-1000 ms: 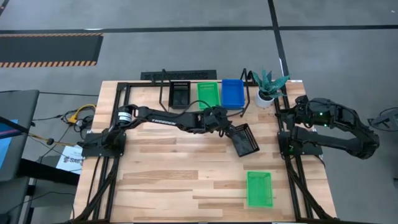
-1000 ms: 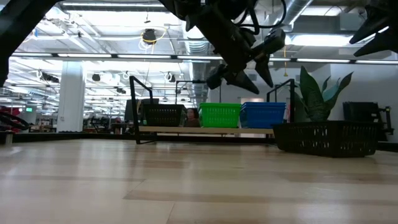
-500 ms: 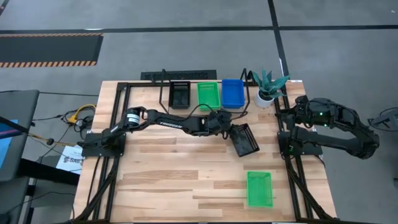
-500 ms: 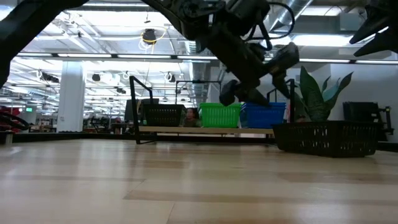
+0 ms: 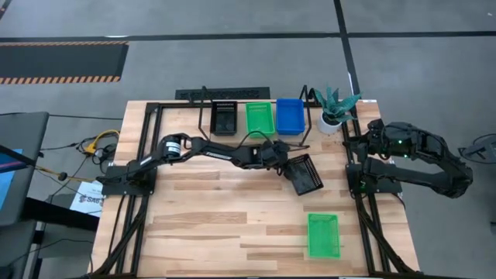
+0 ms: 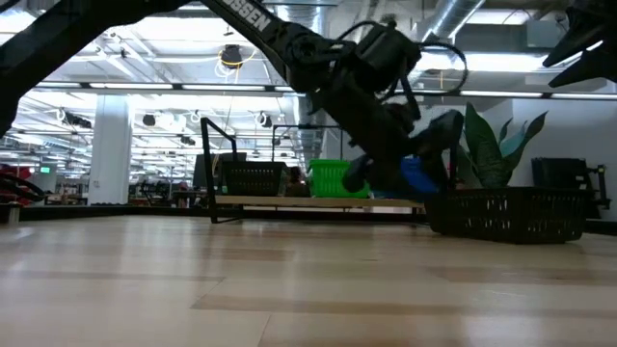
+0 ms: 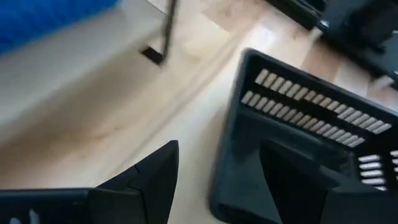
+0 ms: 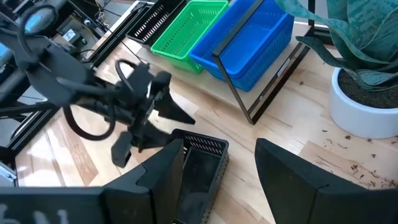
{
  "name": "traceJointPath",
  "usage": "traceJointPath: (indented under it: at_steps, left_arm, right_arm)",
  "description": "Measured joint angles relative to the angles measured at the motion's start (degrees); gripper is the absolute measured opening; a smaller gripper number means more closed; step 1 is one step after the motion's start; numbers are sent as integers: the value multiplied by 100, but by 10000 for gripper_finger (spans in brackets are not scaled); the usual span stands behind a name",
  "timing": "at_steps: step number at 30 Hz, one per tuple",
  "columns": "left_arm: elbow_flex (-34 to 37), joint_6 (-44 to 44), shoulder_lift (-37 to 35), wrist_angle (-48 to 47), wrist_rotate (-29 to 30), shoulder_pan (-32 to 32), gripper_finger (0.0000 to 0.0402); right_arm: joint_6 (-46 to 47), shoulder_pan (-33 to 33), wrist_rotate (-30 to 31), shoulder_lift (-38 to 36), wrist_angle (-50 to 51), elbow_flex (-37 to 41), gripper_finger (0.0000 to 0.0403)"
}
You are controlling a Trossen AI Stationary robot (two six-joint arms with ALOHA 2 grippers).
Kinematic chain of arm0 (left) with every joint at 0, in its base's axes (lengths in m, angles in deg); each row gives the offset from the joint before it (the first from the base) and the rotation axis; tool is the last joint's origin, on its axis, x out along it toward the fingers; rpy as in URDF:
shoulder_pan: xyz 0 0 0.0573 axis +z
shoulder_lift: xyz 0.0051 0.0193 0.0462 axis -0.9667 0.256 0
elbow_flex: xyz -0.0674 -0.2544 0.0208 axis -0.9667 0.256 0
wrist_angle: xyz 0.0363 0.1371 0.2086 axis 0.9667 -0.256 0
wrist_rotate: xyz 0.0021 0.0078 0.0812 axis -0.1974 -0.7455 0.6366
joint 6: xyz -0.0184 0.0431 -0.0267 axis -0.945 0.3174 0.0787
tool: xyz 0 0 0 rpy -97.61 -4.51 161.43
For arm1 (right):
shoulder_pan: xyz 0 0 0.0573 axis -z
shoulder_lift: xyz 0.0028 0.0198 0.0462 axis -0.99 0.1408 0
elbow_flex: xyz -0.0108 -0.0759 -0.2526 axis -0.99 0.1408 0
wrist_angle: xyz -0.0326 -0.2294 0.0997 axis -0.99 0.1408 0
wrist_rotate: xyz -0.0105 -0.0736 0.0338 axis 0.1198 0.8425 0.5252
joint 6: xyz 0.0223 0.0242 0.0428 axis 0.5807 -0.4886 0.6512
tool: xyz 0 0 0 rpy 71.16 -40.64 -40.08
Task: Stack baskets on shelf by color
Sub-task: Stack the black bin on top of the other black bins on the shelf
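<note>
A: Left arm reaches across the worktop (image 5: pixel 201 217) from its base on the left side. Left tool (image 5: pixel 285 164) is low, at the near short wall of a black basket (image 5: pixel 307 173) that sits on the worktop in front of the shelf (image 5: pixel 306 136), turned at an angle to it.

B: Fingers?

A: Part open. In the left wrist view one finger (image 7: pixel 155 180) shows outside the black basket's (image 7: pixel 292 155) end wall, over bare wood; the other shows inside it. Straddling the wall, then, but contact I cannot tell. The basket rests flat on the worktop.

B: Low view agrees?

A: Yes. Left tool (image 6: pixel 386 169) hangs down just beside the black basket (image 6: pixel 506 212), which stands on the worktop.

B: Shelf contents?

A: Three places filled, side by side: black basket (image 5: pixel 225 118) at the left, green basket (image 5: pixel 260 118) in the middle, blue basket (image 5: pixel 291 115) at the right. How many are stacked in each place I cannot tell from above.

B: Anything else loose?

A: One green basket (image 5: pixel 323 235) alone on the worktop, near the front right, well apart from the shelf. A potted plant (image 5: pixel 334 106) stands just right of the shelf.

B: Right arm?

A: Parked at the right edge, right tool (image 8: pixel 217 168) raised, fingers part open and empty.
</note>
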Motion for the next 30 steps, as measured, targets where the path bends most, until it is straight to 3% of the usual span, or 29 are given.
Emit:
traceJointPath:
  at_steps: [4, 7, 17, 30]
  left_arm:
    - [-61, -106, 121, -289, -307, -3, 211]
    - [-124, -244, 115, -522, -339, -1, 188]
    - [-256, -214, 116, -823, -782, -10, 12]
    - [-249, -416, -178, -1041, -1906, -73, 0]
  right_arm:
    - [0, 2, -2, -1, 0, 0, 224]
    - [7, 2, -2, -1, -2, 0, 224]
    - [11, 4, -2, -2, -4, 0, 224]
    - [15, 4, -2, -2, -4, 0, 224]
